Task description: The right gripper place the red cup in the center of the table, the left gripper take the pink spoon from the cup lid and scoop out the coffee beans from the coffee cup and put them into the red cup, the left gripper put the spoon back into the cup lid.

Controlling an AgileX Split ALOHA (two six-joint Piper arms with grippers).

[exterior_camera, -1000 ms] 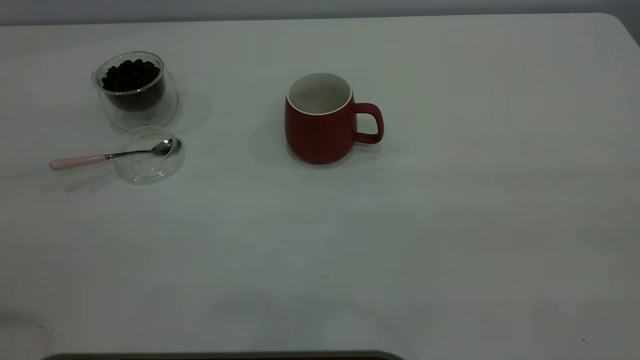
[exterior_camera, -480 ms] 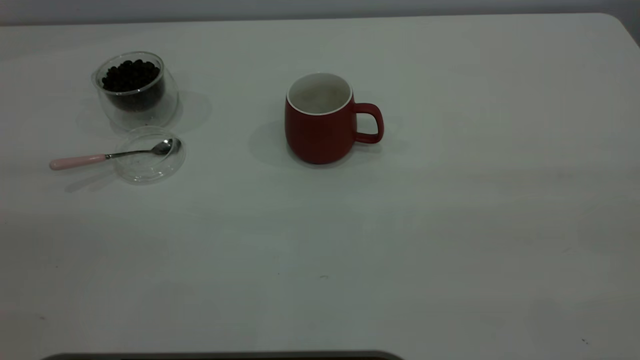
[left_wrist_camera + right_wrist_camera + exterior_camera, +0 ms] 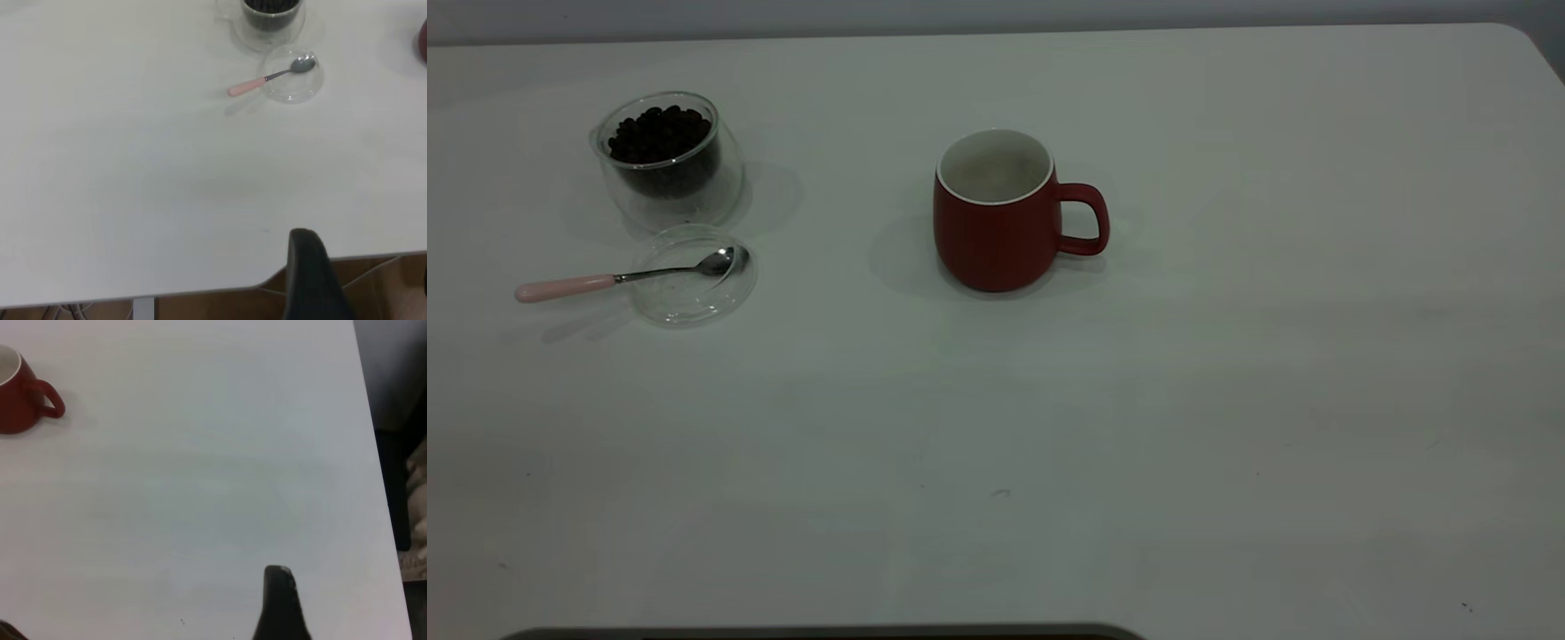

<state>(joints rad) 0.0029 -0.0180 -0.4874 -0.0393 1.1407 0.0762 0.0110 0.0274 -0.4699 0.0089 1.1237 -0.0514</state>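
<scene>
Pink spoon (image 3: 618, 276): you have its bowl lying in the cup lid (image 3: 691, 293), handle poking out leftward over the table (image 3: 1227, 400).
Coffee cup (image 3: 669, 160): just behind the lid, coffee beans (image 3: 660, 134) heaped inside.
Red cup (image 3: 998, 213): upright mid-table, handle pointing right.
Left gripper (image 3: 313, 277): over the near table edge; its fingers are part open.
Right gripper (image 3: 280, 607): well right of the red cup; fingers open.
</scene>
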